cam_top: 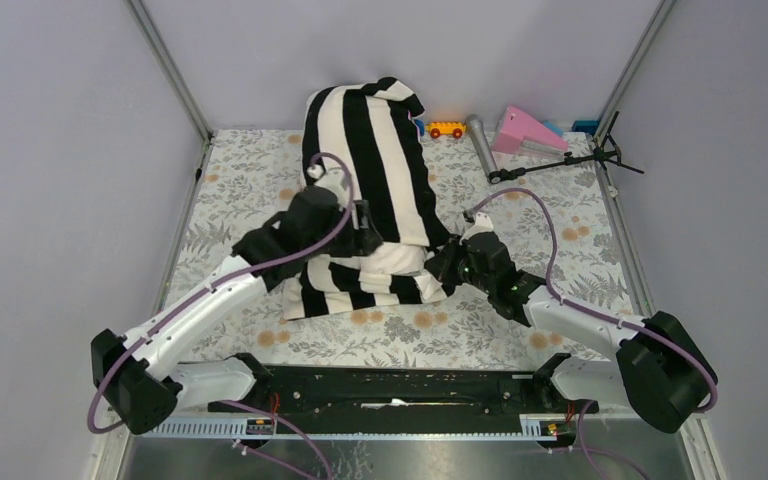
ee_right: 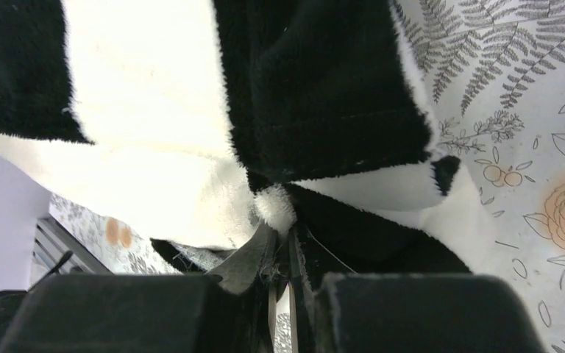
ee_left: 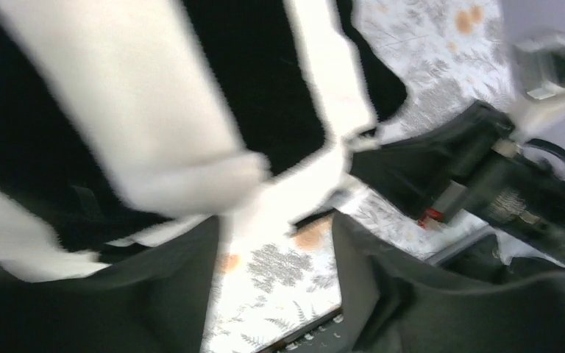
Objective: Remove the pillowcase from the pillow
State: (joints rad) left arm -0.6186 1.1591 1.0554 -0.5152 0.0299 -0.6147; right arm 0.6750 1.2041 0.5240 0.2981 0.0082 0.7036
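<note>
Right gripper (ee_right: 283, 229) first: its jaws are pressed nearly together, and we see a tuft of the pillowcase (ee_right: 324, 88) pinched between the tips. That's the corner of the case at its 4 o'clock. The right arm (cam_top: 580, 315) lies low and stretched, running from its base at 4 o'clock on the table (cam_top: 520, 215) up toward 10 o'clock, with the wrist just beside the fabric.

Over to the left gripper (ee_left: 274, 235). The wrist view is blurred, but we see the two dark fingers (ee_left: 154, 294) spread wide, bare tablecloth showing in the gap, and a white edge of the case hanging at the mouth. We see no grip on it. The left arm (cam_top: 205, 305) rises from its base at 8 o'clock, the white link slanting toward 1 o'clock, the wrist high and the gripper turned toward 3 o'clock against the case's 9 o'clock side.

The case sits mid-table. Its far half stands plump toward 12 o'clock and its near half is folded flat toward 6. We can't tell the pillow apart from the white stripes.

Along the far edge, from 12 round to 2 o'clock, lie a toy car (cam_top: 447, 128), a grey tube (cam_top: 480, 143), a pink wedge (cam_top: 522, 130) and a black tripod (cam_top: 565, 160), all well apart from both grippers.
</note>
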